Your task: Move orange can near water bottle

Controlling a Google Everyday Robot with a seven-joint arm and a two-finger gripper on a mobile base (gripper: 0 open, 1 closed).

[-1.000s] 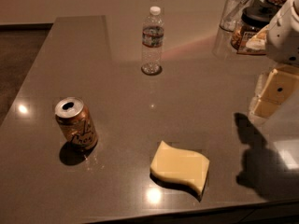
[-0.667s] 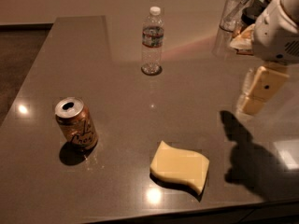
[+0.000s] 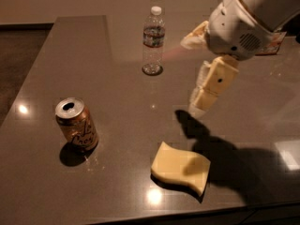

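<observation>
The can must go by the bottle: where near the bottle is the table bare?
Left of the water bottle the table is bare to its edge; so is the stretch between bottle and orange can. The right is tighter: the gripper hangs there, the sponge nearer the front edge.

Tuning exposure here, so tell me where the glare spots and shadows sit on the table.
Camera view: glare spots shine left of the orange can and in front of the sponge; the gripper, hovering right of the water bottle, casts a dark shadow across the sponge's right part.
</observation>
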